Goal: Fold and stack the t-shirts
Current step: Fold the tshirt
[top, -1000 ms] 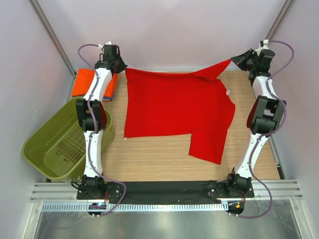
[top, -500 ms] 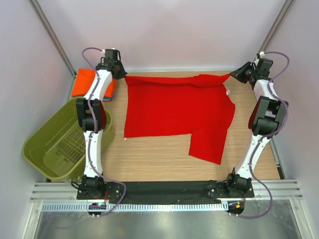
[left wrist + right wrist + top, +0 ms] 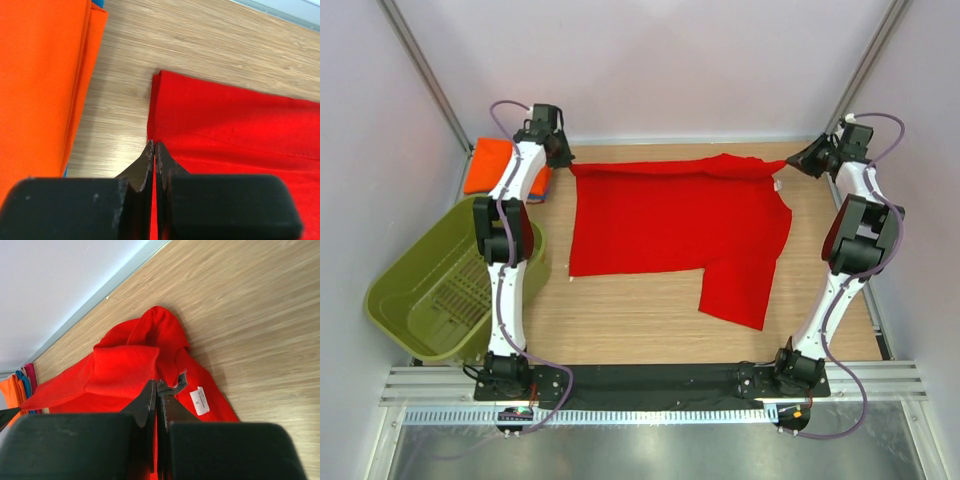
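Note:
The deep red t-shirt (image 3: pixel 670 220) lies spread on the wooden table, one sleeve hanging toward the near side. My left gripper (image 3: pixel 563 160) is shut on its far left corner, seen in the left wrist view (image 3: pixel 154 146) with red cloth (image 3: pixel 235 130) between the jaws. My right gripper (image 3: pixel 798 160) is shut on its far right shoulder edge, seen in the right wrist view (image 3: pixel 156 385), beside the white neck label (image 3: pixel 199 401). The orange t-shirt (image 3: pixel 488 165) lies folded at the far left, with blue cloth (image 3: pixel 98 3) under it.
An olive-green plastic basket (image 3: pixel 445 290) stands at the left edge beside the left arm. Metal frame posts rise at both far corners. The back wall runs just behind the shirt's far edge. Bare table (image 3: pixel 620 320) shows in front of the shirt.
Both grippers have moved toward the near side and down with the shirt's far edge. The raised right shoulder now lies lower and the far edge is pulled straighter.

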